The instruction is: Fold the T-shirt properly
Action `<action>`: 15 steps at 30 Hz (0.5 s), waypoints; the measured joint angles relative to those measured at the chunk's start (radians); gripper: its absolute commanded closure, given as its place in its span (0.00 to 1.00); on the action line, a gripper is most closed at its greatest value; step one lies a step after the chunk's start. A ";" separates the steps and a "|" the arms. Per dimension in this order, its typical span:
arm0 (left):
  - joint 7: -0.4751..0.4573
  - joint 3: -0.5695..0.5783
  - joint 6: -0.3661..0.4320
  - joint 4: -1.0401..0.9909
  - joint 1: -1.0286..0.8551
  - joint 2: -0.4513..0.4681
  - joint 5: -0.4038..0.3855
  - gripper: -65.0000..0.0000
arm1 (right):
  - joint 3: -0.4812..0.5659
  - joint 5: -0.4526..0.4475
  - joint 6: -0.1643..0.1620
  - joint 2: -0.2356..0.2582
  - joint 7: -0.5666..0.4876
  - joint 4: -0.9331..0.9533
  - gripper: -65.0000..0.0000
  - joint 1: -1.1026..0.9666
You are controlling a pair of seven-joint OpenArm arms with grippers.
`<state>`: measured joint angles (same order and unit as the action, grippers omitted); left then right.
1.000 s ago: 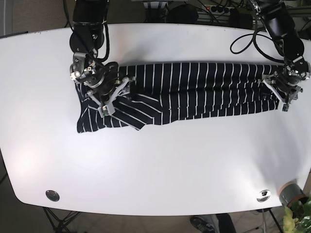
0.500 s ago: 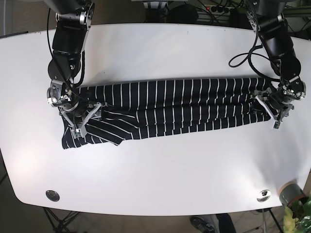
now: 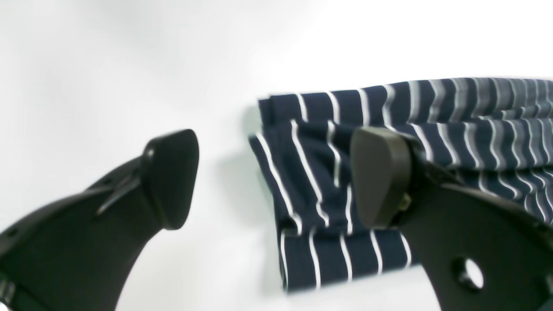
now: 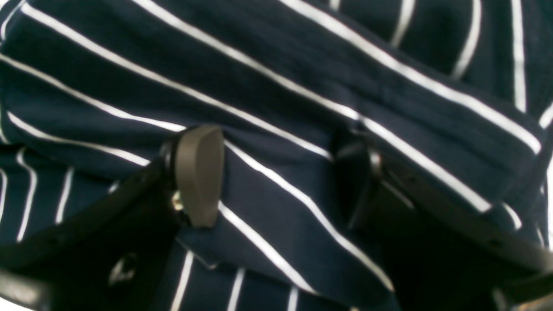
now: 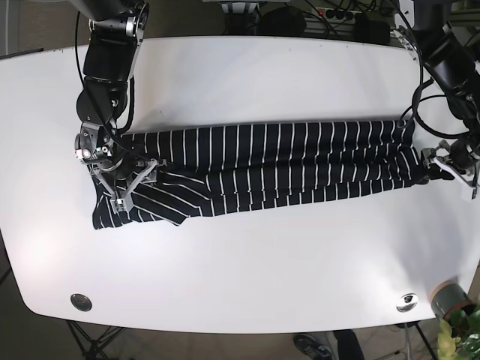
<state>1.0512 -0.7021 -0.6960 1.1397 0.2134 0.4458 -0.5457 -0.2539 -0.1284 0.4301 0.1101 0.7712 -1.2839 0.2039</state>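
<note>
The striped T-shirt (image 5: 255,165) lies stretched in a long band across the middle of the white table (image 5: 247,262). The left gripper (image 3: 276,177) stands wide open at the shirt's folded end, 1 finger over cloth, the other over bare table. The right gripper (image 4: 276,172) sits on the shirt's opposite end, jaws apart with cloth between them.

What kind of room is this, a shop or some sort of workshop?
Most likely a robotics lab. Two black arms work a striped T-shirt on a bare white table, with cables and a power strip behind it and a potted plant at the corner.
</note>
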 measured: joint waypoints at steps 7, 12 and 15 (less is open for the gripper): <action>0.044 -0.015 -0.001 -0.008 -0.099 -0.008 -0.114 0.19 | 0.000 -0.025 0.000 0.000 0.000 0.001 0.41 -0.002; 0.037 -0.019 0.000 -0.008 -0.117 -0.019 -0.117 0.19 | -0.002 -0.026 0.000 0.000 0.000 0.001 0.41 -0.002; 0.036 -0.015 0.000 -0.010 -0.113 -0.035 -0.114 0.19 | -0.002 -0.026 0.000 0.000 0.000 0.001 0.41 -0.004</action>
<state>1.0874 -0.7170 -0.6964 1.1301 0.1005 0.4110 -0.6598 -0.2558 -0.1543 0.4301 0.1104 0.7708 -1.2827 0.1997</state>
